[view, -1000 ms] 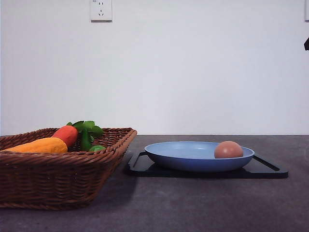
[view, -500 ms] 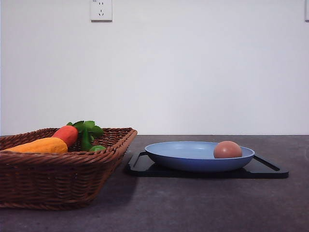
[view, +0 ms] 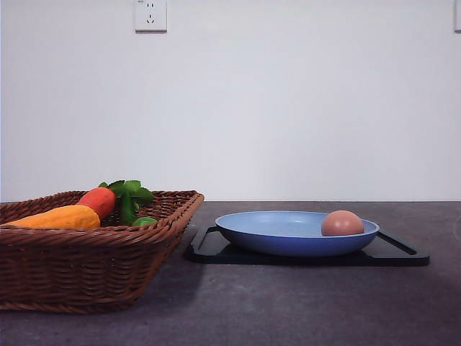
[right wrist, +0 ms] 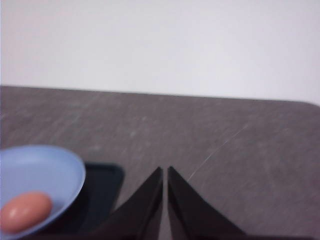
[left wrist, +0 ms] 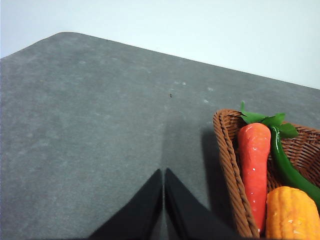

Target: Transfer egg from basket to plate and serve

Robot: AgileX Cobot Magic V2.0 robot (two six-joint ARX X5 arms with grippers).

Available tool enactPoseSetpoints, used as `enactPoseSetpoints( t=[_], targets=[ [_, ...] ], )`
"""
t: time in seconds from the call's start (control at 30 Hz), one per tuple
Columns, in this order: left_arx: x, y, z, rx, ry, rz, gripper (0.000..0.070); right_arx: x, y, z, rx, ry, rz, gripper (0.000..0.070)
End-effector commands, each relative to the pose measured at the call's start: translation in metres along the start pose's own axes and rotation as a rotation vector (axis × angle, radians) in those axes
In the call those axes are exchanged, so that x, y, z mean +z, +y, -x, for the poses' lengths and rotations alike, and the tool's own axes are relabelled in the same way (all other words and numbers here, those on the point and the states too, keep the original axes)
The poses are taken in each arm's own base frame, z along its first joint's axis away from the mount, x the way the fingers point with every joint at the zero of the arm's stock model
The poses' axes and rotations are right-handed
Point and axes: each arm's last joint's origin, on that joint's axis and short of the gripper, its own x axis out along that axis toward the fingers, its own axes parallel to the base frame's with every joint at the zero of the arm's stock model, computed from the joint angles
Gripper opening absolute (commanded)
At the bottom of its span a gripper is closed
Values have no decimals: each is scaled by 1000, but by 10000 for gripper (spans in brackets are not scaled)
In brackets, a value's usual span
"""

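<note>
The brown-pink egg [view: 342, 223] lies in the light-blue plate [view: 288, 232], near its right rim; the right wrist view shows the same egg [right wrist: 26, 211] on the plate [right wrist: 50, 170]. To the left stands the brown wicker basket [view: 86, 267], whose corner [left wrist: 227, 160] also appears beside my left gripper. My left gripper [left wrist: 163, 175] is shut over bare table beside the basket. My right gripper [right wrist: 165, 172] is shut and holds nothing, off to the side of the plate above the table.
The plate rests on a flat black tray [view: 396, 252]. In the basket lie an orange-red toy carrot [left wrist: 254, 165], a yellow-orange toy vegetable [left wrist: 292, 212] and a green one [left wrist: 287, 165]. A white wall with a power socket [view: 150, 14] stands behind the grey table [view: 288, 310].
A dark bit of the right arm at the upper right edge of the front view has left the view. The egg rocked slightly in the plate.
</note>
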Motion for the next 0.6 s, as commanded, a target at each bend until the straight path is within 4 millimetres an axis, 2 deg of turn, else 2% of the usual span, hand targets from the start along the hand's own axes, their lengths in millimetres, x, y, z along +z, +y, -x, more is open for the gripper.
enactPoseSetpoints(
  t=[0.0, 0.23, 0.57],
  targets=[
    [-9, 2, -3, 5, 30, 4, 0, -8, 0, -2, 31, 14, -6, 0],
    [-9, 2, -3, 6, 30, 4, 0, -34, 1, -8, 91, 104, -50, 0],
    [-9, 2, -3, 5, 30, 4, 0, -34, 1, -8, 83, 105, -66, 0]
  ],
)
